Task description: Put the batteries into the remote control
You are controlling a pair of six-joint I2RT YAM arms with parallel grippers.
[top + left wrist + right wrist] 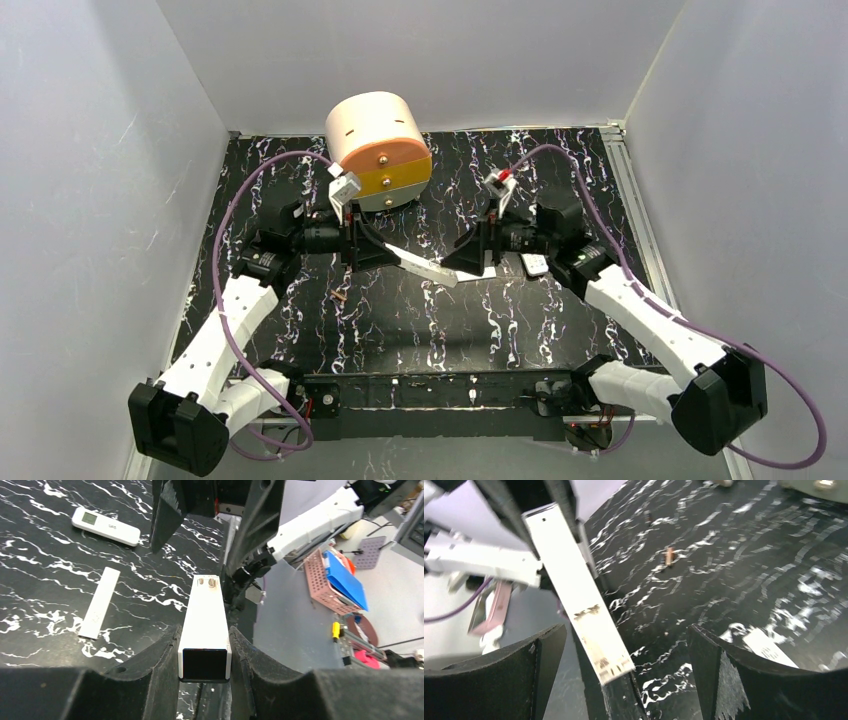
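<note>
- Left gripper [204, 641] clenched on one end of a long white plastic bar with a dark end window [202, 615]; right gripper [626, 650] released, wide apart around the bar's free end
- small white handset remote control with a screen [105, 526] lies on the black marbled table [40, 570], ungrasped; a coppery cylindrical battery [669, 556] lies loose
- risk: the slim battery may roll from a pinch; a nudge could pivot the bar

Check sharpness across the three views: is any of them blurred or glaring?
Right wrist view: smeared throughout, as by motion, the marbled table and the white bar soft-edged. Left wrist view: crisp up close. Top external view: sharp, evenly lit, no strong glare.
</note>
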